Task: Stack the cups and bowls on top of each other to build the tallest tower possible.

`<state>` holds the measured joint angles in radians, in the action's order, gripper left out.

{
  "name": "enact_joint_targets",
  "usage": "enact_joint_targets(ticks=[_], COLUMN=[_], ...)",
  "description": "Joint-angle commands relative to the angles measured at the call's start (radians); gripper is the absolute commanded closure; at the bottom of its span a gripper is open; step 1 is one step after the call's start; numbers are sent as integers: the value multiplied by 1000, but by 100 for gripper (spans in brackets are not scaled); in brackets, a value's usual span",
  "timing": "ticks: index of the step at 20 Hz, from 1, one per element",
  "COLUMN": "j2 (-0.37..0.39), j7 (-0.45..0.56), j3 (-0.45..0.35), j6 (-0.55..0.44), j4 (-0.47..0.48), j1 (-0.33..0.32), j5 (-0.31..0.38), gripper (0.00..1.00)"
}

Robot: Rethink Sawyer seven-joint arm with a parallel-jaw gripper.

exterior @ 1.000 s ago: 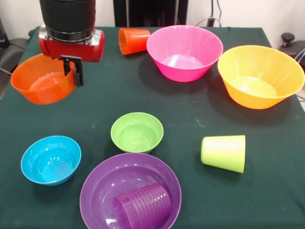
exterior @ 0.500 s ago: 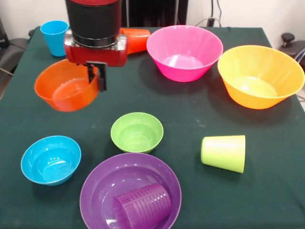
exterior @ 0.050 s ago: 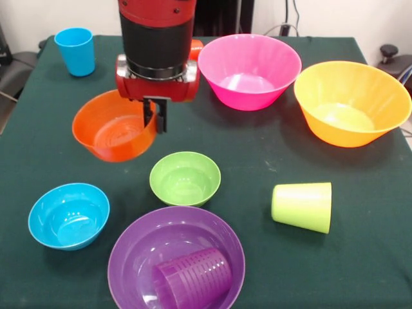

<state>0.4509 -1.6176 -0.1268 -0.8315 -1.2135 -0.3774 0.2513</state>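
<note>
Here the claw (exterior @ 0.050 s ago: pixel 156 114) hangs below the red and black arm (exterior @ 0.050 s ago: pixel 156 48) and grips the right-hand rim of the small orange bowl (exterior @ 0.050 s ago: pixel 112 134), one dark finger showing outside the wall just where the rim meets it; the bowl is held upright, mouth up, and whether it clears the counter (exterior @ 0.050 s ago: pixel 257 167) cannot be told. Just in front of it and slightly to the right, the small green bowl (exterior @ 0.050 s ago: pixel 185 178) sits open side up on the dark green cloth, apart from the orange one. The small blue bowl (exterior @ 0.050 s ago: pixel 69 215) stands near the left edge, well apart from the green bowl. Closest to the camera, the wide purple bowl (exterior @ 0.050 s ago: pixel 176 254) carries the purple cup (exterior @ 0.050 s ago: pixel 192 278), which lies on its side inside it. The lime green cup (exterior @ 0.050 s ago: pixel 302 206) also lies on its side, alone on the cloth to the right, mouth pointing right. At the far side, the large pink bowl (exterior @ 0.050 s ago: pixel 249 71) and the large yellow bowl (exterior @ 0.050 s ago: pixel 351 103) stand upright beside each other with their rims touching. The blue cup (exterior @ 0.050 s ago: pixel 74 51) stands upright in the far left corner. Only a sliver of the orange cup (exterior @ 0.050 s ago: pixel 196 47) shows behind the arm, next to the pink bowl. Nothing is stacked yet
</note>
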Motion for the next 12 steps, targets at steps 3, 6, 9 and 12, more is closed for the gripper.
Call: enact_joint_targets(ticks=[3, 6, 9, 12], j2=[-108, -125, -152, -173], j7=[-222, -235, -247, -262], j3=[14, 23, 30, 44], j6=[-16, -19, -20, -21], j4=[107, 134, 171, 200], j1=[61, 77, 92, 111], j5=[-42, -53, -59, -67], gripper=[100, 100, 100, 100])
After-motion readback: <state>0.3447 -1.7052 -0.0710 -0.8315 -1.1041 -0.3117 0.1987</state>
